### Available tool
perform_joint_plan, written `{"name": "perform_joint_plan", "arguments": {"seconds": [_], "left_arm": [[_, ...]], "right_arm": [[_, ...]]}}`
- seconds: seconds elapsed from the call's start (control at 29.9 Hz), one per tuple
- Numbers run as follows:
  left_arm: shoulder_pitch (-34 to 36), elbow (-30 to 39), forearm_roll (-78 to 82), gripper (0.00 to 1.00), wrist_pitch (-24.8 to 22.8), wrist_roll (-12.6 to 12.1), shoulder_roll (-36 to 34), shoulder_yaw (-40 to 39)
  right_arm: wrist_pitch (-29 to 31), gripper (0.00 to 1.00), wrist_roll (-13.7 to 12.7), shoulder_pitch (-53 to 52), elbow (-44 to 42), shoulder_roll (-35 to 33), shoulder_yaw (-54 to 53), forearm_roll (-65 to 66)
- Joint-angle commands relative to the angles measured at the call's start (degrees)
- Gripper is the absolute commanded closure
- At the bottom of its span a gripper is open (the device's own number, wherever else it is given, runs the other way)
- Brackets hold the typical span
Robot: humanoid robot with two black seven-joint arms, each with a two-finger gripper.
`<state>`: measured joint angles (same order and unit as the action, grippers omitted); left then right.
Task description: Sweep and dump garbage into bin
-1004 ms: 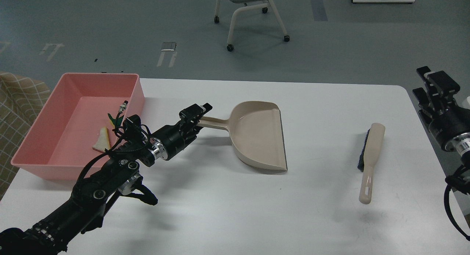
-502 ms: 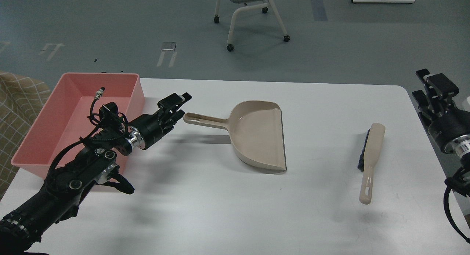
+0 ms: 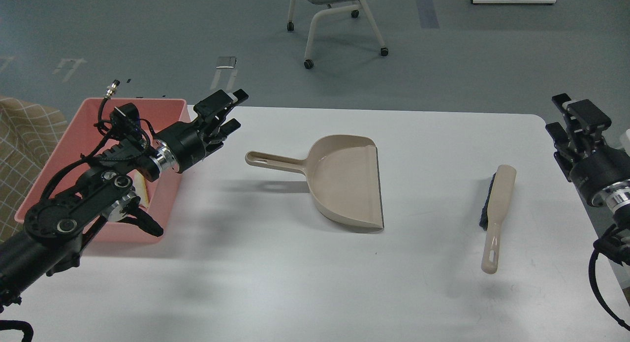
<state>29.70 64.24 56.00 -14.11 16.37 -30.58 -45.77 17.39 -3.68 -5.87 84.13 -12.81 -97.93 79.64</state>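
The pink bin (image 3: 51,177) stands at the table's left edge, mostly covered by my left arm. A thin tan sliver of the bread slice (image 3: 143,190) shows inside it between arm parts; the sponge is hidden. My left gripper (image 3: 225,110) is open and empty, raised beside the bin's far right corner, left of the dustpan handle and apart from it. The beige dustpan (image 3: 344,182) lies empty mid-table, handle pointing left. The beige brush (image 3: 496,216) lies to its right. My right gripper (image 3: 571,120) is open and empty at the table's right edge.
The white table (image 3: 295,283) has rounded corners; its right edge runs just under my right arm. A checked cloth (image 3: 19,130) lies left of the bin. A wheeled chair (image 3: 334,17) stands on the floor beyond the table.
My left gripper has drawn away from the dustpan handle, moving left and up to the bin's far right corner. The dustpan stays flat on the table. The right gripper has shifted slightly left.
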Motion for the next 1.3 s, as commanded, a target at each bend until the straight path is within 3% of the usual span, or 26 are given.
{"name": "perform_joint_plan", "arguments": {"seconds": [0.0,0.2,0.57,0.77,1.27], "left_arm": [[1.14,0.09,-8.50,0.02,-0.56,0.33,-0.09,-4.39],[1.76,-0.35,-26.96,0.02,-0.56,-0.11,1.14,-9.59],[1.67,-2.72,-34.90,0.02,-3.55,-0.55,1.84,-24.70],[1.15,-6.14,-35.35,0.02,-3.73,-2.83,3.60,-24.63],[-0.70,-6.24,-34.47,0.02,-3.47,-2.83,3.87,-23.57]], "right_arm": [[-0.07,0.00,0.08,-0.72,0.24,0.77,-0.33,-0.71],[-0.07,0.00,-0.63,-5.98,-0.72,2.00,1.07,-8.09],[-0.51,0.00,0.16,-17.94,-7.58,7.63,0.81,-16.34],[-2.88,0.00,0.16,-20.41,-10.21,7.72,0.81,-18.03],[-2.71,0.00,0.16,-21.20,-15.49,12.55,0.72,-27.17]]}}
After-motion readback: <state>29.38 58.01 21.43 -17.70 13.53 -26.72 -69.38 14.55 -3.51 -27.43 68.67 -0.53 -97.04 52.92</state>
